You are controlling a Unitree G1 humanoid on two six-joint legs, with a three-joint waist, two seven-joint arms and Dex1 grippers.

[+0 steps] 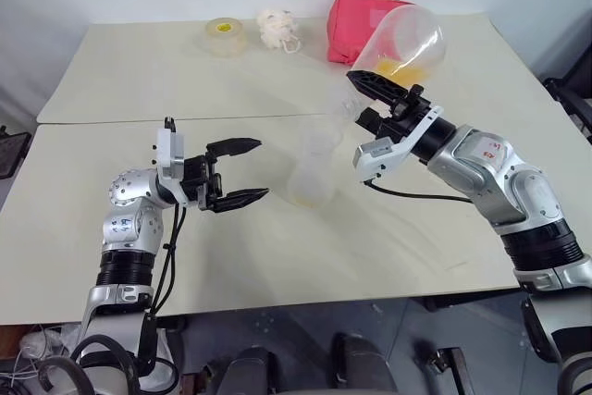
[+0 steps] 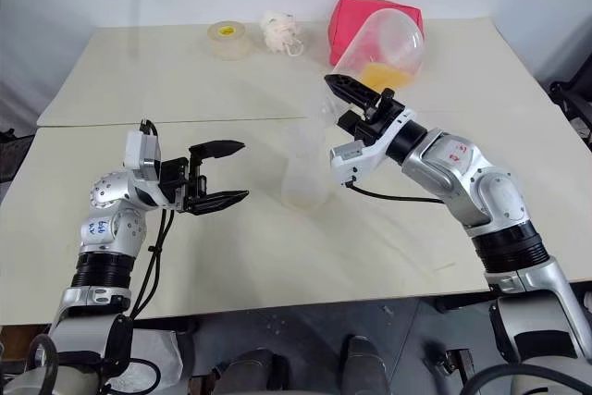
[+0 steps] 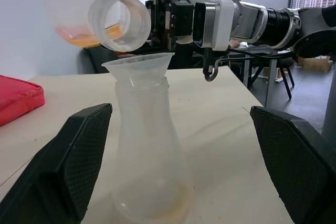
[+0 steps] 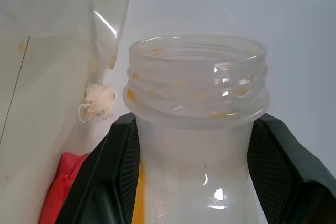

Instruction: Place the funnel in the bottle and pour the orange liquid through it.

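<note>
The bottle [image 1: 310,178] stands upright mid-table with the clear funnel [image 1: 321,139] seated in its neck. My right gripper [image 1: 363,94] is shut on the neck of a second clear flask [image 1: 407,39] and holds it tilted, base raised. That flask's mouth [image 3: 119,22] hangs just above and beside the funnel [image 3: 139,66] rim. The orange liquid [image 1: 404,67] pools low in the raised base, and a faint orange trace lies at the bottle's bottom [image 3: 176,205]. My left gripper [image 1: 262,168] is open, level, its fingers [image 3: 79,150] pointing at the bottle [image 3: 149,150] just beyond their tips, not touching it.
At the far side of the table lie a red pouch [image 1: 356,16], a crumpled white wad [image 1: 277,27] and a roll of tape [image 1: 225,34]. A seam [image 1: 139,120] runs across the table between the two tops.
</note>
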